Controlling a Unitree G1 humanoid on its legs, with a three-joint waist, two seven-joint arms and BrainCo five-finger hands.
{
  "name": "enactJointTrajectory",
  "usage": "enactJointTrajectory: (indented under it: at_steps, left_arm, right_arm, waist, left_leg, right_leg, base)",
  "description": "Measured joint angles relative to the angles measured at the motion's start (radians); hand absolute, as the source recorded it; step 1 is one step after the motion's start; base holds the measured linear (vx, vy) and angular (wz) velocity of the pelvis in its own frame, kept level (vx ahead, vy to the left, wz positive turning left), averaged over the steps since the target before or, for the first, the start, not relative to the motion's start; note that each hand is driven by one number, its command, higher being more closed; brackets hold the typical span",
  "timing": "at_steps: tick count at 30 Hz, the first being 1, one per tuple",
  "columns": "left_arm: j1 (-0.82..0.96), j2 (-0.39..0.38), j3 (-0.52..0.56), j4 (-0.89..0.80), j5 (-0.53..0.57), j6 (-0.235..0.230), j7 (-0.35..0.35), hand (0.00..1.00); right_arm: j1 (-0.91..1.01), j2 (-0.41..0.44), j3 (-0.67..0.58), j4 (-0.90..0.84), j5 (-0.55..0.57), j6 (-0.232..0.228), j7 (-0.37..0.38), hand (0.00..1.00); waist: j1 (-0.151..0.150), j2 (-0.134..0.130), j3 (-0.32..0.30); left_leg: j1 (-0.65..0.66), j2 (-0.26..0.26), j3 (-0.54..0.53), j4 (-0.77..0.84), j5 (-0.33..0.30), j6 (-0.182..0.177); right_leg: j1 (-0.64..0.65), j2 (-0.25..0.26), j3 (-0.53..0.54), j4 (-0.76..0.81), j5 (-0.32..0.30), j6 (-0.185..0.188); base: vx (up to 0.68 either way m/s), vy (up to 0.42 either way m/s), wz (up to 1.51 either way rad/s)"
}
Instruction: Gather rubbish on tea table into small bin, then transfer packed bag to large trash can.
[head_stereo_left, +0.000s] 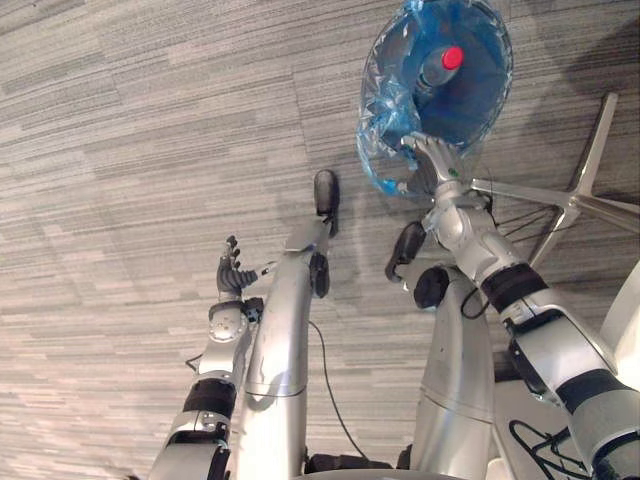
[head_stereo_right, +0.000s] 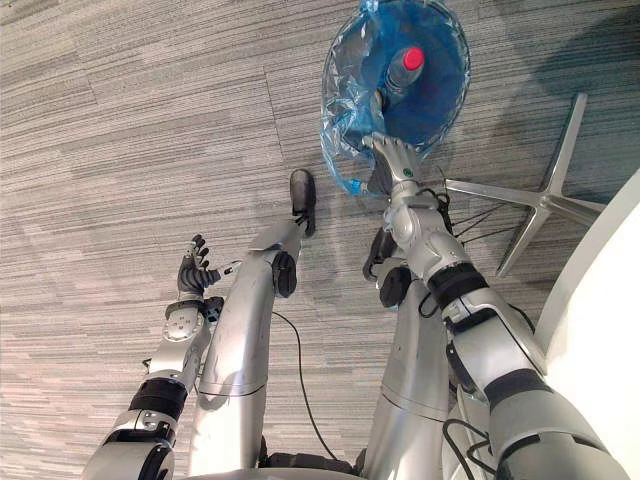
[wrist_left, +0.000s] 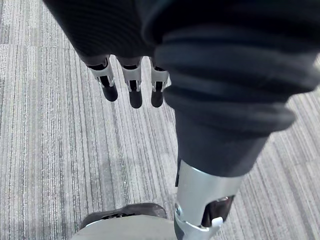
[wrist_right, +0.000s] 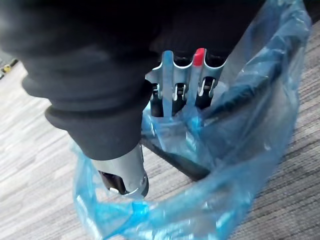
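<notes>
Your right hand (head_stereo_left: 437, 160) pinches the blue bag (head_stereo_left: 385, 90) at its rim, fingers inside and thumb outside, probably to lift it out. Your left hand (head_stereo_left: 231, 272) hangs idle, fingers loosely straight.

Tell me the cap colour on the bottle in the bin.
Red cap on the bottle, inside the blue-bagged bin; left eye view shows it best.

surface: grey striped carpet floor (head_stereo_left: 120, 150) | top, just right of centre: small bin (head_stereo_left: 480, 120) stands on it, lined with a blue bag (head_stereo_left: 385, 150) | right, near the bin: silver star-shaped chair base (head_stereo_left: 580, 195)
</notes>
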Motion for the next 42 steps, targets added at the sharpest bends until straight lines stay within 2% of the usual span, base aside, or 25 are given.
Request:
enactJointTrajectory:
  at_steps: [7,15,21,23,26,27,28,30,32,34,39,42]
  left_arm:
    - [0.000,0.000,0.001,0.000,0.000,0.004,-0.001,0.00]
    - [0.000,-0.002,0.022,-0.002,0.002,0.026,-0.006,0.00]
    - [0.002,-0.014,0.042,-0.005,0.021,0.045,-0.025,0.00]
    - [0.005,-0.018,0.043,-0.005,0.023,0.047,-0.028,0.00]
    - [0.030,-0.045,0.031,-0.004,0.031,0.049,-0.047,0.00]
    - [0.052,-0.058,0.006,-0.004,0.035,0.055,-0.052,0.00]
    - [0.059,-0.060,0.004,-0.004,0.036,0.055,-0.052,0.00]
    - [0.112,-0.063,-0.004,-0.004,0.038,0.056,-0.069,0.00]
    - [0.157,-0.062,-0.004,-0.005,0.038,0.057,-0.069,0.00]
    - [0.199,-0.067,-0.010,-0.005,0.039,0.062,-0.070,0.00]
    - [0.311,-0.076,-0.012,0.012,0.043,0.066,-0.089,0.00]
    - [0.345,-0.078,-0.022,0.017,0.062,0.066,-0.091,0.00]
  right_arm:
    - [0.048,0.006,-0.064,-0.091,0.075,-0.001,-0.001,1.00]
    - [0.133,0.064,-0.195,-0.281,0.309,-0.015,0.000,1.00]
    - [0.216,0.126,-0.256,-0.402,0.464,-0.056,0.005,1.00]
    - [0.261,0.160,-0.267,-0.433,0.521,-0.060,0.013,1.00]
    - [0.339,0.222,-0.280,-0.485,0.628,-0.077,0.054,1.00]
    - [0.395,0.251,-0.282,-0.525,0.693,-0.087,0.074,1.00]
    - [0.406,0.257,-0.281,-0.530,0.704,-0.090,0.078,1.00]
    - [0.495,0.299,-0.272,-0.572,0.791,-0.117,0.112,1.00]
    - [0.552,0.321,-0.263,-0.607,0.843,-0.121,0.126,1.00]
    - [0.602,0.332,-0.257,-0.633,0.890,-0.122,0.142,1.00]
    - [0.757,0.380,-0.242,-0.645,0.946,-0.122,0.184,1.00]
    - [0.829,0.383,-0.234,-0.711,0.957,-0.121,0.205,1.00]
  waist:
    - [0.001,0.000,0.000]
    - [-0.002,0.000,0.000]
    - [-0.005,-0.001,0.000]
    - [-0.007,-0.001,-0.001]
    - [-0.025,-0.003,-0.001]
    - [-0.029,-0.011,-0.006]
    - [-0.028,-0.016,-0.009]
    - [-0.029,-0.044,-0.027]
    - [-0.029,-0.060,-0.044]
    - [-0.029,-0.062,-0.061]
    - [-0.029,-0.062,-0.161]
    - [-0.032,-0.062,-0.215]
  left_leg:
    - [-0.001,0.006,-0.001,0.010,0.000,0.000]
    - [0.016,0.013,-0.001,0.016,0.006,-0.004]
    - [0.120,0.014,-0.002,-0.028,0.016,-0.012]
    - [0.191,0.013,-0.002,-0.070,0.030,-0.011]
    - [0.333,0.008,-0.002,-0.166,0.059,-0.012]
    - [0.417,0.003,0.004,-0.220,0.070,-0.019]
    - [0.435,0.002,0.006,-0.232,0.070,-0.019]
    - [0.567,-0.002,0.013,-0.322,0.078,-0.030]
    - [0.656,-0.003,0.013,-0.382,0.088,-0.037]
    - [0.738,-0.007,0.017,-0.433,0.091,-0.040]
    - [0.957,-0.016,0.028,-0.570,0.105,-0.035]
    - [1.033,-0.023,0.032,-0.633,0.114,-0.034]
  right_leg:
    - [0.000,0.003,-0.002,0.007,-0.001,0.002]
    - [0.015,0.008,-0.002,0.015,0.001,-0.001]
    - [0.111,0.016,-0.004,-0.019,0.006,-0.006]
    - [0.181,0.017,-0.015,-0.052,0.011,-0.010]
    - [0.318,0.019,-0.034,-0.130,0.027,-0.011]
    - [0.393,0.021,-0.035,-0.172,0.033,-0.008]
    - [0.408,0.021,-0.034,-0.180,0.034,-0.008]
    - [0.529,0.030,-0.037,-0.257,0.047,-0.004]
    - [0.614,0.038,-0.043,-0.314,0.056,0.001]
    - [0.695,0.042,-0.048,-0.363,0.062,0.010]
    - [0.918,0.057,-0.057,-0.516,0.077,0.035]
    - [0.991,0.062,-0.058,-0.578,0.086,0.044]
  base:
    - [-0.07,0.022,-0.02]
    - [-0.07,0.018,-0.02]
    - [-0.08,0.004,0.00]
    - [-0.10,-0.031,0.08]
    - [-0.04,-0.045,0.07]
    - [-0.02,-0.047,0.01]
    - [0.01,-0.053,-0.05]
    - [0.05,-0.054,-0.04]
    - [0.09,-0.047,-0.02]
    - [0.13,-0.030,0.00]
    - [0.17,-0.005,-0.02]
    - [0.17,-0.005,-0.03]
